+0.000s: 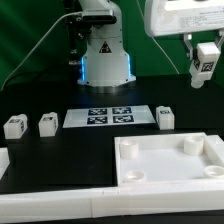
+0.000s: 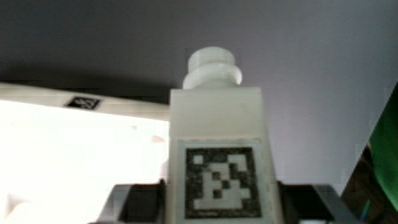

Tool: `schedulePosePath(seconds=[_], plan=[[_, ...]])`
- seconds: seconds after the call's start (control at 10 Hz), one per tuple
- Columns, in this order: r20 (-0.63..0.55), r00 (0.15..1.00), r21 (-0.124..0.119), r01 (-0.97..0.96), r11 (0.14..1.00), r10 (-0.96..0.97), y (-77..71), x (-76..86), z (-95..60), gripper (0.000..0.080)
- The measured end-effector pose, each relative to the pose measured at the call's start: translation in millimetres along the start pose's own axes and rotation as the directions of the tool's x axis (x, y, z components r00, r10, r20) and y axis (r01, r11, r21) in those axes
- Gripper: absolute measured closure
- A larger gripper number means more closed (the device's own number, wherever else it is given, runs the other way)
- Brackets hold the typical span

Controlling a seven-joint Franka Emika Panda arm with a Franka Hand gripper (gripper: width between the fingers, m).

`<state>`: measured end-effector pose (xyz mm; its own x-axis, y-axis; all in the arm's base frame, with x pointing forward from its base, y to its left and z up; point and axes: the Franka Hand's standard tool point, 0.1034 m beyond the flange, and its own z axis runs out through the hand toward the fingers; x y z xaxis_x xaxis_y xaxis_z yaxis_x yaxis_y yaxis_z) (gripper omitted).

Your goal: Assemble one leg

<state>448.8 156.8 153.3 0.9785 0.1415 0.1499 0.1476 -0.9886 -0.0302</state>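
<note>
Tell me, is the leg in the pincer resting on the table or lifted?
Lifted: the leg hangs in the pincer, clear above the table.

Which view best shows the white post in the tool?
The wrist view: the small white plastic rectangular post fills the frame, tag and rounded peg clear. The exterior view shows it small, held in the tool, high at that view's right.

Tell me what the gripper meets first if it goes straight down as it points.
Holding the leg, the gripper points down. Probably the far corner of the white tray comes first, or the black table just behind it; depth is unclear.
</note>
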Motion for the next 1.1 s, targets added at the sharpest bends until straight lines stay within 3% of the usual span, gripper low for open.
schedulePosePath(seconds=[0.3,0.5,0.6,0.9,1.1], plan=[[-0.010,1.000,0.002,0.016,1.000,-0.015,4.4,2.6,-1.6,0.0506],[-0.054,0.995,0.004,0.085,0.996,-0.085,30.5,65.8,-35.4,0.0506],[-0.067,0.993,0.011,0.099,0.995,-0.098,38.2,92.9,-42.4,0.0506],[-0.123,0.981,0.003,0.151,0.989,-0.149,44.5,139.7,-45.3,0.0506],[-0.120,0.982,0.004,0.151,0.989,-0.149,43.7,137.7,-42.8,0.0506]])
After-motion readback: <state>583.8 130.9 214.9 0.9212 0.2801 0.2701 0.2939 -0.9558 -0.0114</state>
